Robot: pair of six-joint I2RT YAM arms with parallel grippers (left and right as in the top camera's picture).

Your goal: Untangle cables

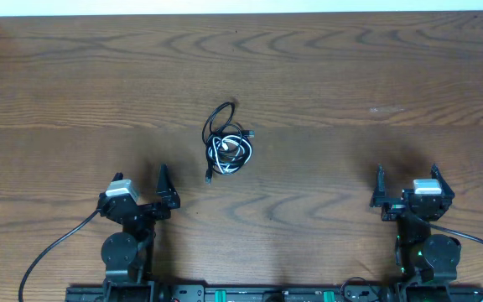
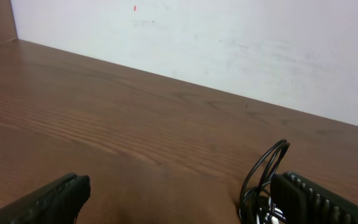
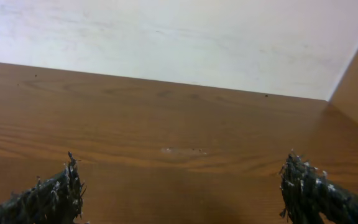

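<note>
Item: cables, one loose tangled bundle lying directly on the bare wooden table, roughly mid-table and a little left of centre, well ahead of both arms and nearer the left one. Composition: black cables forming an upright-looking loop at the far side and coiling round below; a white cable wound inside the lower coil; one black plug end trailing out toward the near edge. The number of separate black cords is probably two, though the overhead view is too small to count. The left wrist view catches the black loop at its lower right. Left gripper: jaws spread wide, holding nothing, apart from the bundle. Right gripper: jaws likewise spread, empty, far to the right. Background: pale wall.
</note>
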